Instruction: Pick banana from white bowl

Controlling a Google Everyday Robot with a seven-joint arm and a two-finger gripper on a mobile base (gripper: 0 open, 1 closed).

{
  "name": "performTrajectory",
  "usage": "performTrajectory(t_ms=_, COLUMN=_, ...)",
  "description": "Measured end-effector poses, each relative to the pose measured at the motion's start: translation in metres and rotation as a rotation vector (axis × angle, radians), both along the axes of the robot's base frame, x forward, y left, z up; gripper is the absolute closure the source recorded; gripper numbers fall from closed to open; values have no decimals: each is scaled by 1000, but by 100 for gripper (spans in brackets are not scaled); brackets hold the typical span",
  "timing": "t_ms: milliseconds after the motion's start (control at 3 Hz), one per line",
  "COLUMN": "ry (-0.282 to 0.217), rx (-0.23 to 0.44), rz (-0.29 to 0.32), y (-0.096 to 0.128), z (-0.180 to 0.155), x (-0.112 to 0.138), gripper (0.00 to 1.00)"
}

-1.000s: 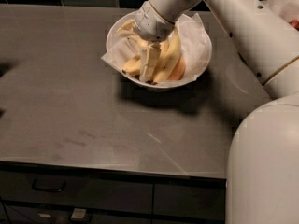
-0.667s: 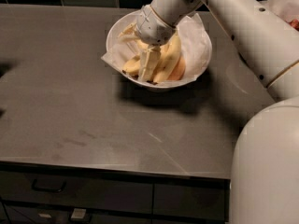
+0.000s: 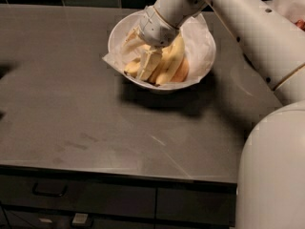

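Note:
The white bowl (image 3: 201,69) with a crumpled paper liner stands at the back middle of the dark counter. It holds yellow bananas (image 3: 172,63) and an orange piece (image 3: 183,72). My gripper (image 3: 141,51) reaches down into the left half of the bowl from the upper right. Its jaws stand open, one finger (image 3: 149,64) resting among the bananas and the other (image 3: 130,36) towards the bowl's left rim. Part of the bananas is hidden under the gripper.
The dark counter (image 3: 86,113) spreads left and in front of the bowl, with drawers (image 3: 95,199) under its front edge. My arm (image 3: 248,27) and pale body (image 3: 274,171) fill the right side. A dark tiled wall runs behind.
Almost nothing has moved. The gripper stays down in the bowl over the bananas, and the bowl is in the same place.

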State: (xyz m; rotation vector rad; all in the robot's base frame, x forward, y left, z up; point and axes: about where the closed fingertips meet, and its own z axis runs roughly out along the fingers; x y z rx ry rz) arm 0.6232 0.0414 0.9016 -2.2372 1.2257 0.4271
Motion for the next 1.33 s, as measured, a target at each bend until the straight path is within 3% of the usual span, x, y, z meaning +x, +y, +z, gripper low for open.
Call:
performTrajectory(t_ms=667, ry=-18, rx=4, rz=-39, y=-8, z=-1, x=-1, gripper=90)
performTrajectory(t_ms=1000, ry=-43, rx=14, rz=-87, y=-17, z=3, x=-4, gripper=100)
performTrajectory(t_ms=1333, ry=-78, rx=24, rz=-139, y=-28, z=10, x=-5, gripper=100)
